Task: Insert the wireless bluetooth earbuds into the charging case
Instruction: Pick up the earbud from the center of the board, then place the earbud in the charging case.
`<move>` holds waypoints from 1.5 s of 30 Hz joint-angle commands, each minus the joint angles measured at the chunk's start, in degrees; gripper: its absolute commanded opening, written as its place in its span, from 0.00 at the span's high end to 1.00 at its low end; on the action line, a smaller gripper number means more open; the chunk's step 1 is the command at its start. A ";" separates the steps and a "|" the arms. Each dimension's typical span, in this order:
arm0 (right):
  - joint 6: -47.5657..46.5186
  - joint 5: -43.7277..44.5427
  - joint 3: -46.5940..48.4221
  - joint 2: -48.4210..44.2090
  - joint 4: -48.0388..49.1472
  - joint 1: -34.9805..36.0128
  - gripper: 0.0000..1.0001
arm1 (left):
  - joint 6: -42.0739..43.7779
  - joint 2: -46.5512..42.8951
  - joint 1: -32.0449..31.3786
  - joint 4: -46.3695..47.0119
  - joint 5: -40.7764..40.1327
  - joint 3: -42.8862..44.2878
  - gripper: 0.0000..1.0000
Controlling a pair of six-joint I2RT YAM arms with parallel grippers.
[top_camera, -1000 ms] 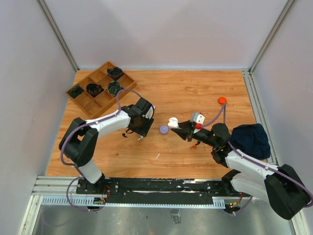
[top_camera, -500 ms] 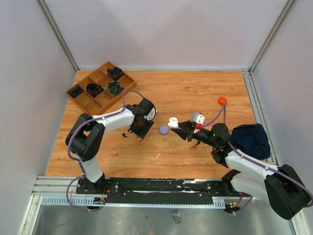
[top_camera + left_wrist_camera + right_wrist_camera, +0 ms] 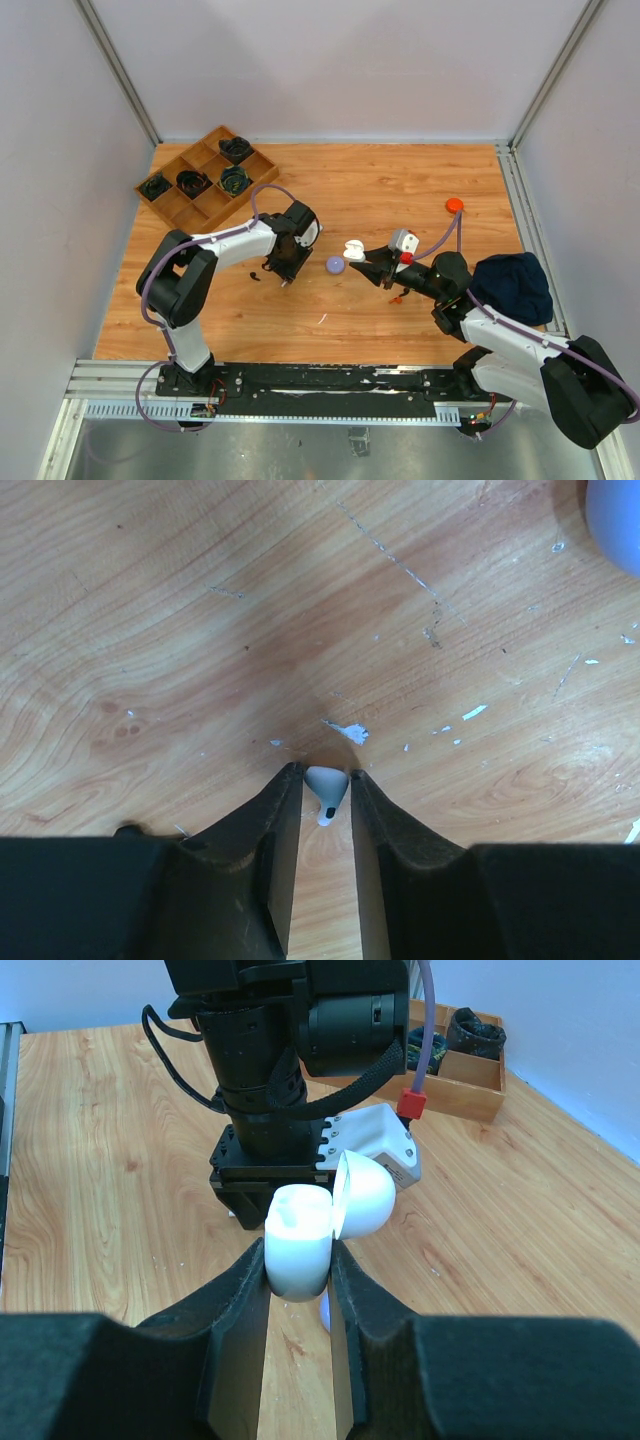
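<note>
a: wooden tabletop (image 3: 400, 190), grey walls. where's the task stuff rel. to the small pale purple round case (image 3: 335, 264)?
b: left gripper (image 3: 322, 776) just left of it, jaws narrow, nipped on a tiny white plastic earbud (image 3: 325, 788) low over the wood. right gripper (image 3: 298, 1260) just right of it, clamped on a glossy white charging case (image 3: 298, 1240) w/ lid flipped open, held above the table.

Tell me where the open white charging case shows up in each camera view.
Top external: the open white charging case is near the middle, held in the right gripper.
Left wrist: not in it.
Right wrist: centre, clamped in the gripper.
Shared landmark: the wooden tray, far left in the top view, upper right in the right wrist view.
</note>
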 commanded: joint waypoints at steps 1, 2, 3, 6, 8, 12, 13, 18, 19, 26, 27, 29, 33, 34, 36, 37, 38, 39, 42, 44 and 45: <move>-0.35 -0.19 -0.35 -0.71 1.78 -0.24 0.98 | -0.47 1.20 0.31 -0.40 0.86 0.60 0.70; -0.35 -0.19 -0.40 -0.71 1.82 -0.21 0.98 | -0.93 0.94 0.31 -0.30 0.86 0.70 0.71; -0.40 -0.15 -0.43 -0.75 1.90 -0.19 0.98 | -1.48 0.48 0.30 -0.21 0.90 0.84 0.72; -0.60 -0.01 -0.50 -0.73 2.04 -0.21 0.98 | -2.84 -1.30 0.31 0.18 0.74 1.18 0.76; -0.65 0.14 -0.53 -0.71 2.13 -0.24 0.98 | -4.04 -2.70 0.30 1.00 0.60 0.95 0.78; -0.78 0.33 -0.53 -0.80 2.34 -0.23 0.98 | -7.01 -5.82 0.29 3.58 0.47 0.03 0.80; -0.86 0.45 -0.61 -0.88 2.37 -0.21 0.98 | -7.76 -6.65 0.30 4.48 0.35 -0.24 0.81; -1.54 1.14 -0.62 -1.05 2.41 -0.22 0.99 | -12.76 -10.90 0.29 8.34 -0.01 -0.81 0.81; -1.65 1.20 -0.67 -1.06 2.53 -0.19 0.99 | -13.63 -11.90 0.29 9.07 -0.02 -0.93 0.81; -2.31 2.83 -0.67 -1.47 2.91 -0.19 0.98 | -19.70 -21.02 -0.10 16.19 -0.94 -3.71 0.80; -2.48 3.06 -0.69 -1.61 3.00 -0.24 0.98 | -20.33 -22.52 -0.50 17.72 -1.28 -4.55 0.80; -3.45 3.32 -0.82 -1.67 3.44 -0.27 0.98 | -21.70 -25.62 -1.58 20.15 -2.53 -5.97 0.80; -3.94 4.52 -1.89 -1.70 7.07 -0.23 0.98 | -25.04 -30.13 -4.31 26.44 -4.34 -8.95 0.80; -3.88 4.40 -2.19 -1.63 8.11 -0.20 0.98 | -25.97 -31.36 -5.02 28.53 -4.59 -9.92 0.80; -3.78 4.36 -2.72 -1.54 10.32 -0.21 0.97 | -27.69 -33.70 -6.21 32.65 -4.99 -11.92 0.80; -3.71 4.31 -3.00 -1.46 11.61 -0.24 0.97 | -28.37 -34.75 -6.87 34.54 -5.21 -12.74 0.80; -3.62 4.18 -3.32 -1.22 13.49 -0.20 0.97 | -28.93 -35.69 -7.64 36.92 -5.49 -13.59 0.80; -3.56 4.00 -3.53 -1.05 14.61 -0.21 0.97 | -29.35 -36.69 -8.26 38.81 -5.73 -14.40 0.80; -3.47 3.13 -3.29 -0.53 15.95 -0.19 0.97 | -29.98 -39.16 -10.06 43.81 -6.67 -16.31 0.80; -3.13 2.81 -3.15 -0.42 16.97 -0.26 0.97 | -29.74 -40.55 -10.81 47.43 -6.55 -18.05 0.79; -2.96 2.82 -3.16 -0.40 17.43 -0.22 0.97 | -29.65 -41.39 -11.05 48.99 -6.43 -18.75 0.79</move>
